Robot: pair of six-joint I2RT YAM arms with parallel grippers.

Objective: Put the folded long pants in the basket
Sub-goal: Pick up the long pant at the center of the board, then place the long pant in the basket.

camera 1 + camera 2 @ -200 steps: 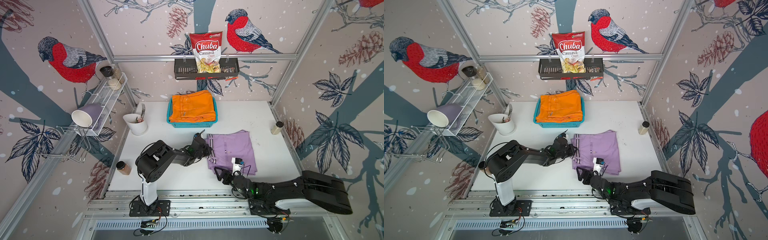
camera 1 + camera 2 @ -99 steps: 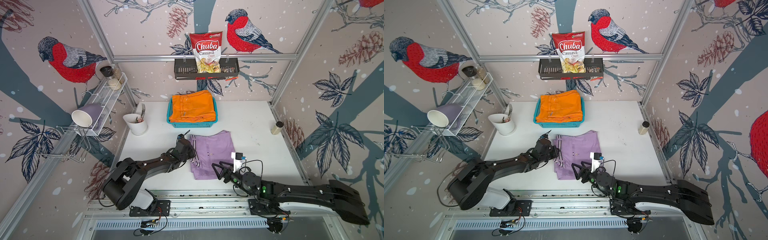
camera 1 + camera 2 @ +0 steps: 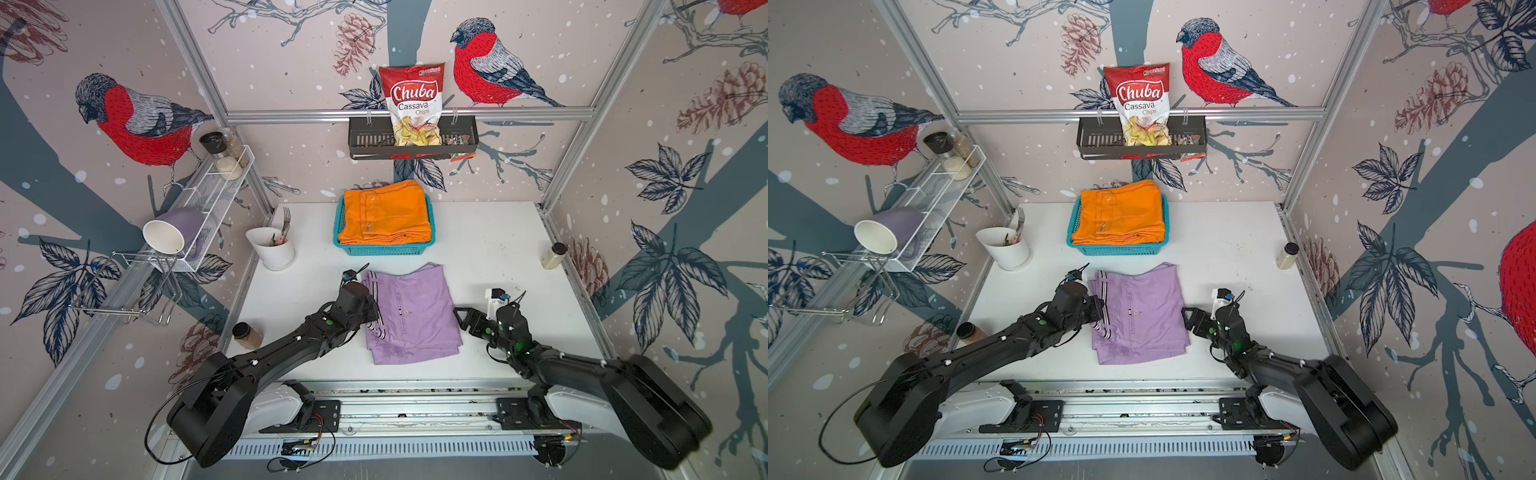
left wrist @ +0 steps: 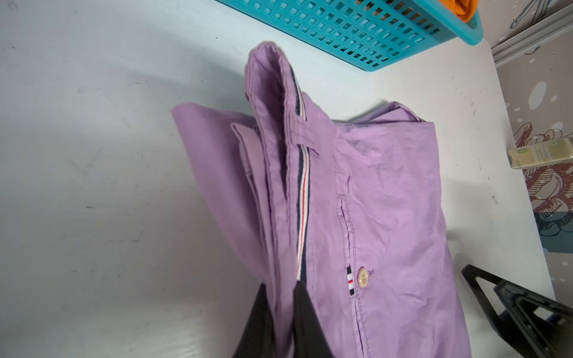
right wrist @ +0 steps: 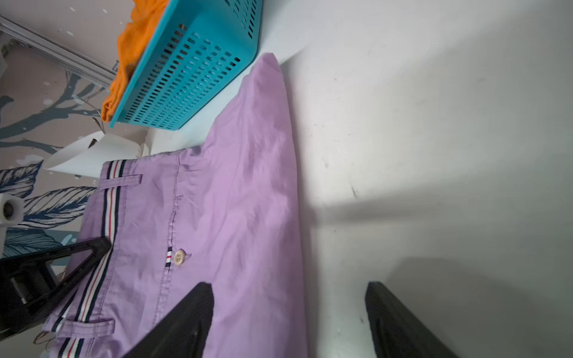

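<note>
The lilac pants (image 3: 411, 316), soft creased cloth with a striped waistband, lie folded just before the basket (image 3: 384, 250) of perforated teal plastic. My left claw (image 4: 283, 297) pinches the waistband; my right claw (image 5: 288, 297) gapes wide at the opposite edge.

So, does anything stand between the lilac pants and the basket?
Nothing visible does: only bare table lies between the lilac pants and the basket. The white cup stands off to the side. The basket already holds orange pants, piled above its rim.
</note>
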